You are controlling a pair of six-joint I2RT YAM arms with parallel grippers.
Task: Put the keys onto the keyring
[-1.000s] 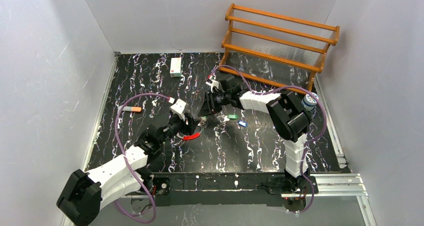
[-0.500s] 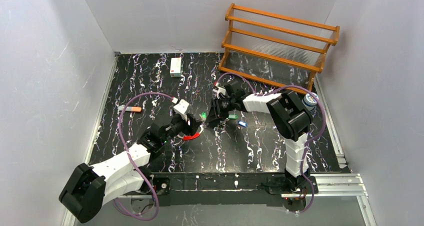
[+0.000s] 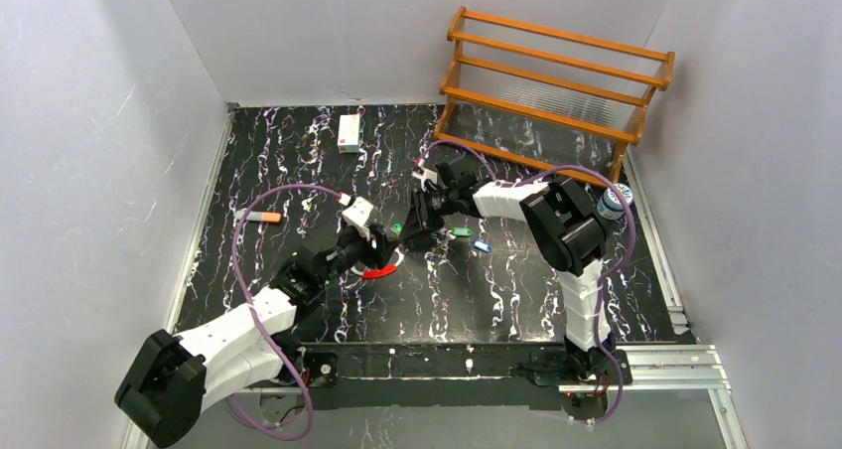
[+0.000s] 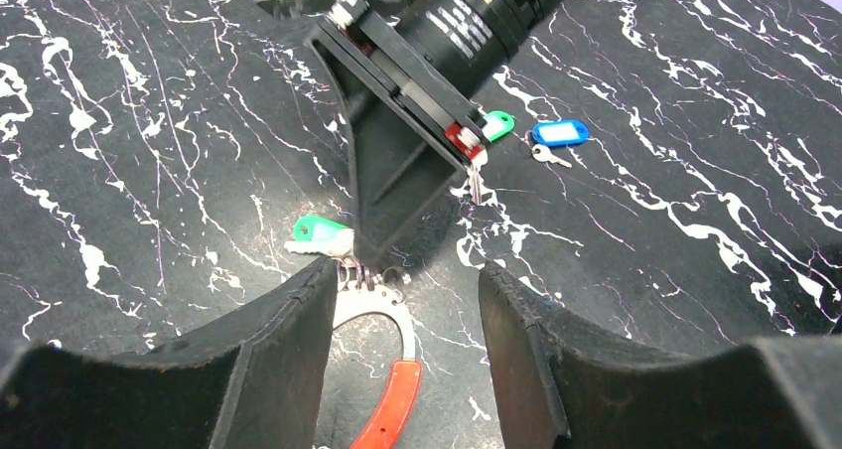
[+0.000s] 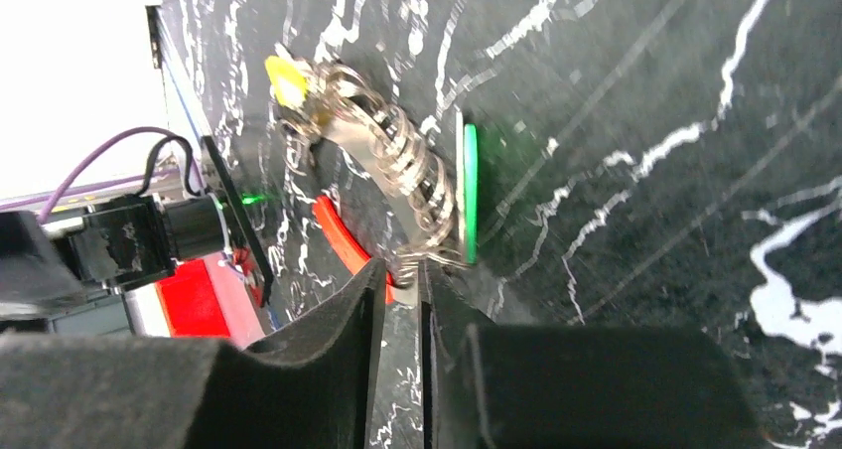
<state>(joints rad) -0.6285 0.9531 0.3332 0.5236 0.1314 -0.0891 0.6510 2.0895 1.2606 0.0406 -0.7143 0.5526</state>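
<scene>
The keyring [image 4: 401, 315] lies on the black marbled table, its red segment [image 3: 378, 271] nearest me. My left gripper [image 4: 405, 280] is open, its jaws above the ring and not touching it. My right gripper [image 5: 402, 266] reaches down from the far side and is nearly shut near the ring's metal band beside the cluster of small rings [image 5: 402, 161] with a green tag [image 5: 469, 186] and a yellow tag [image 5: 284, 77]. The loose green key [image 4: 499, 123] and blue key [image 4: 559, 131] lie on the table to the right of the right gripper [image 3: 411, 233].
A wooden rack [image 3: 556, 86] stands at the back right. A small white box [image 3: 349, 132] lies at the back. An orange-tipped marker [image 3: 260, 216] lies at the left. A bottle [image 3: 612, 203] stands by the rack's right end.
My right gripper dipped toward the keyring and then swung slightly left. A green tag of the cluster now shows beside it. My left arm shifted only slightly.
</scene>
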